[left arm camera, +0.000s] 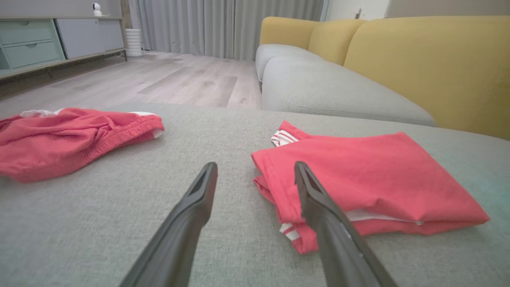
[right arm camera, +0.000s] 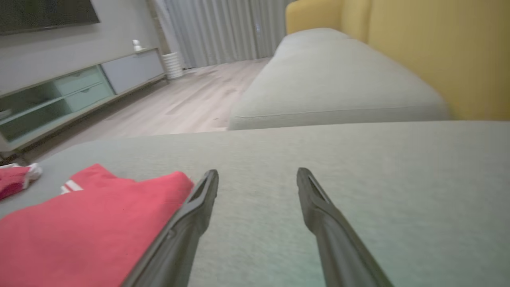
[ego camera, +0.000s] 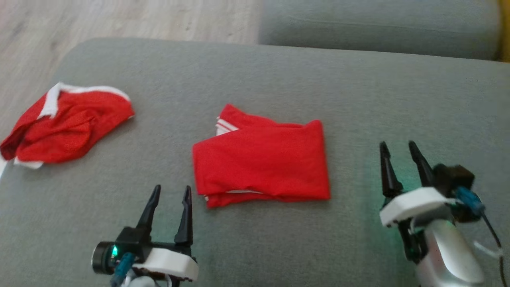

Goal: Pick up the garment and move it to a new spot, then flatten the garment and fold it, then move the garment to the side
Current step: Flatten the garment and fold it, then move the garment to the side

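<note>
A red garment (ego camera: 261, 157) with white stripes lies folded into a neat rectangle in the middle of the grey cushion (ego camera: 279, 71). The same garment (left arm camera: 366, 179) fills the right half of the left wrist view, and the garment (right arm camera: 87, 227) sits at the lower left of the right wrist view. My left gripper (ego camera: 172, 192) is open, just off the fold's near left corner, nothing between its fingers. Well clear of the fold's right edge, my right gripper (ego camera: 396, 148) stands open and empty over bare cushion.
A second red garment (ego camera: 63, 125) with white trim lies crumpled at the cushion's left edge. Wooden floor (ego camera: 119, 20) lies beyond the far left edge. A grey sofa seat (left arm camera: 326, 87) with yellow backrests (left arm camera: 430, 63) runs behind and to the right.
</note>
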Robot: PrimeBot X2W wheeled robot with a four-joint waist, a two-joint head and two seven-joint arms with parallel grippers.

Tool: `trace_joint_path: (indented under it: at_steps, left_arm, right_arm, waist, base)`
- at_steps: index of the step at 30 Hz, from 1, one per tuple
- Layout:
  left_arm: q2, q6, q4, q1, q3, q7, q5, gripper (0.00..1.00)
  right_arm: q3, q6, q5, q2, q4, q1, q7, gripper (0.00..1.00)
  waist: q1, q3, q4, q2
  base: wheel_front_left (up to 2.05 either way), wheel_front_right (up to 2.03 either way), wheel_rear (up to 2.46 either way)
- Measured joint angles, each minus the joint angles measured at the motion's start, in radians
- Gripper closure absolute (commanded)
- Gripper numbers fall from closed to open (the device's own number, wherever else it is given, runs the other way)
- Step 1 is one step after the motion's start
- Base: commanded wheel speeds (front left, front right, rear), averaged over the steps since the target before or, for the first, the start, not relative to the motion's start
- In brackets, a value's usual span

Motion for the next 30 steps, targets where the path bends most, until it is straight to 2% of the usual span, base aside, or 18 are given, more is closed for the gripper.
trace_joint_path:
  at_steps: [11,17,20,24,27,30]
  left_arm:
    - [0.000,0.001,0.000,0.081,0.076,0.000,0.019,0.00]
    - [0.000,0.000,-0.003,0.086,0.078,0.000,0.027,0.00]
    - [0.000,-0.001,-0.003,0.086,0.074,0.000,0.027,0.00]
    - [0.000,-0.005,-0.009,0.081,0.033,0.000,0.027,0.00]
    - [0.000,-0.014,-0.011,0.067,-0.018,0.000,0.019,0.00]
    - [0.000,-0.019,-0.010,0.046,-0.061,0.000,0.009,0.00]
  right_arm:
    - [-0.028,0.000,0.004,0.013,-0.045,0.149,0.000,0.00]
    - [-0.021,0.000,0.023,0.014,-0.056,0.175,0.000,0.00]
    - [0.002,0.000,0.034,0.014,-0.050,0.174,0.000,0.00]
    - [0.122,0.000,0.095,0.014,0.011,0.151,0.000,0.00]
    - [0.214,0.000,0.154,0.015,0.060,0.079,0.006,0.00]
    - [0.250,0.000,0.183,0.012,0.113,-0.030,0.019,0.00]
  waist:
    - [-0.0001,-0.060,-0.105,0.0000]
    - [-0.0001,-0.071,-0.127,0.0000]
    - [0.0000,-0.066,-0.119,0.0000]
    - [0.0000,-0.049,-0.088,0.0000]
    - [0.0001,-0.029,-0.049,0.0000]
    - [0.0001,-0.008,0.000,0.0000]
  base:
    - [0.00,0.00,0.00]
    - [0.00,0.00,0.00]
    - [0.00,0.00,0.00]
    - [0.00,0.00,0.00]
    - [0.00,0.00,0.00]
    - [0.00,0.00,0.00]
